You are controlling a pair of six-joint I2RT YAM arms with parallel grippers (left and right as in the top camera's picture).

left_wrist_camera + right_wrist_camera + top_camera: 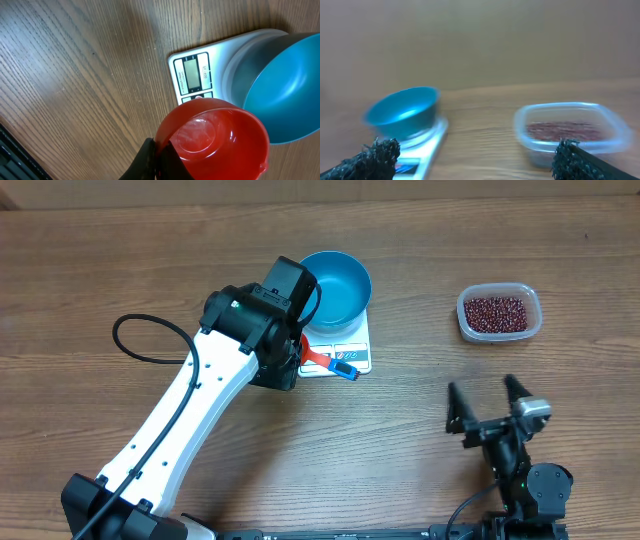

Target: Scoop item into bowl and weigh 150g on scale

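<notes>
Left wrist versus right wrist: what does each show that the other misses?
Left wrist only: the empty red cup of the scoop and the display on the scale. Right wrist only: the clear tub with the beans in it. Both: the blue bowl sitting on the white scale.

Nothing legible; scale (225,55) carries small print beside its display window (191,74) at the near edge, sideways and too small to read; digits on display can't be made out.
</notes>
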